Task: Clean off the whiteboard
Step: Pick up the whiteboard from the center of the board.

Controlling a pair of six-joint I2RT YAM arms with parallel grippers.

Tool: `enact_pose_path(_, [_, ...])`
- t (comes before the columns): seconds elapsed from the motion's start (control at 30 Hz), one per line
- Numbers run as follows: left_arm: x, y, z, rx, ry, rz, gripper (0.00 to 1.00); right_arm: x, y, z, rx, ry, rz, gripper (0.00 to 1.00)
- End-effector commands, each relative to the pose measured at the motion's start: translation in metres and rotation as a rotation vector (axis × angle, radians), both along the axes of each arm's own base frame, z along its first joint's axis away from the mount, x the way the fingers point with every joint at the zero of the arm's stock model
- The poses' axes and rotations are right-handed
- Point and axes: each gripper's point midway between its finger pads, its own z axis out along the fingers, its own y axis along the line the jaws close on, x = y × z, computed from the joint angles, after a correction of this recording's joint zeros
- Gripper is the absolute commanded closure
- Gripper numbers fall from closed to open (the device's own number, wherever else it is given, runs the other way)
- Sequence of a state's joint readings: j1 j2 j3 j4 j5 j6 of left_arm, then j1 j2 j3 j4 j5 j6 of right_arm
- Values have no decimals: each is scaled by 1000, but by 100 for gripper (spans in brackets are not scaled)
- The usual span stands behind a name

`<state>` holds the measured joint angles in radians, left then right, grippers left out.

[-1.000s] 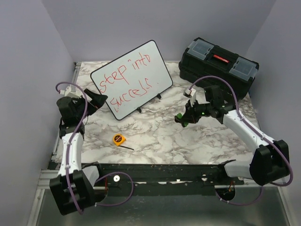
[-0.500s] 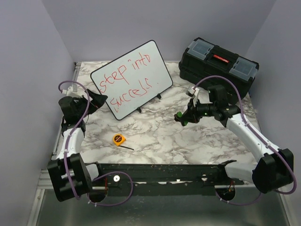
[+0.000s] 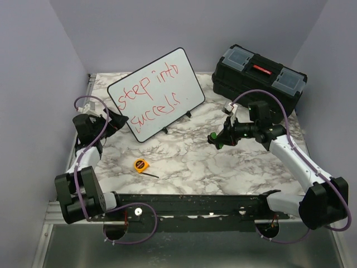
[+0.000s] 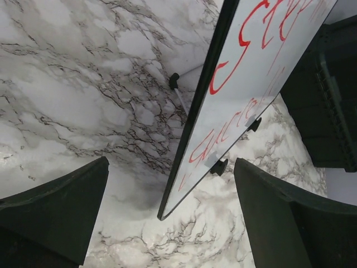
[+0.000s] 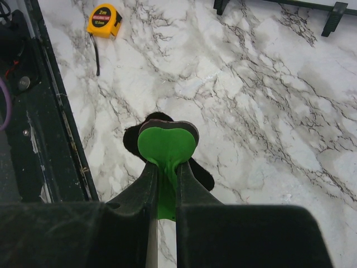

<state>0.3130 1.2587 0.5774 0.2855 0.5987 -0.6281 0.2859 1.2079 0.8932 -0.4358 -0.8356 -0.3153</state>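
The whiteboard (image 3: 156,95) stands tilted on an easel with thin grey legs and carries red handwriting. My left gripper (image 3: 118,120) is open at its lower left corner. In the left wrist view the board's black-rimmed edge (image 4: 223,33) and bottom corner run between my wide-apart fingers (image 4: 56,206), touching neither; the gripper (image 4: 170,167) holds nothing. My right gripper (image 3: 222,135) hovers over the table right of the board, shut on a green eraser (image 5: 167,146) with a dark felt pad. That eraser (image 3: 214,139) points toward the board.
A black toolbox (image 3: 259,78) sits at the back right, also seen behind the board (image 4: 334,84). A yellow tape measure (image 3: 141,165) lies near the front left (image 5: 104,19). Easel feet (image 3: 163,130) rest on the marble top. A black rail (image 3: 189,204) runs along the near edge.
My left arm has swung round and brought its open gripper closer to the board's lower left corner. The right gripper with the eraser shifted slightly, then held still.
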Motion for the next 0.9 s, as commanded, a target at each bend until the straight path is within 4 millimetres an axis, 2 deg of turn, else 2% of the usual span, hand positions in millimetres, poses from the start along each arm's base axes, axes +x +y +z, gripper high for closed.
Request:
enact_pose_path(0.0, [20, 6, 20, 28, -92, -16, 7, -4, 0, -1, 11, 6, 24, 99])
enact_pose_path(0.17, [34, 4, 22, 1, -128, -47, 9, -4, 0, -2, 8, 6, 24, 99])
enact_pose_path(0.27, [42, -5, 24, -44, -177, -116, 18, -3, -1, -4, 2, 10, 19, 99])
enact_pose_path(0.37, [46, -9, 23, -79, -197, -142, 21, -1, -3, -5, -1, 11, 12, 99])
enact_pose_path(0.67, [36, -19, 18, -134, -267, -176, 31, 1, -3, -7, -5, 17, 11, 99])
enact_pose_path(0.87, [32, -20, 5, -185, -271, -152, 37, 0, -4, -5, -5, 8, 9, 99])
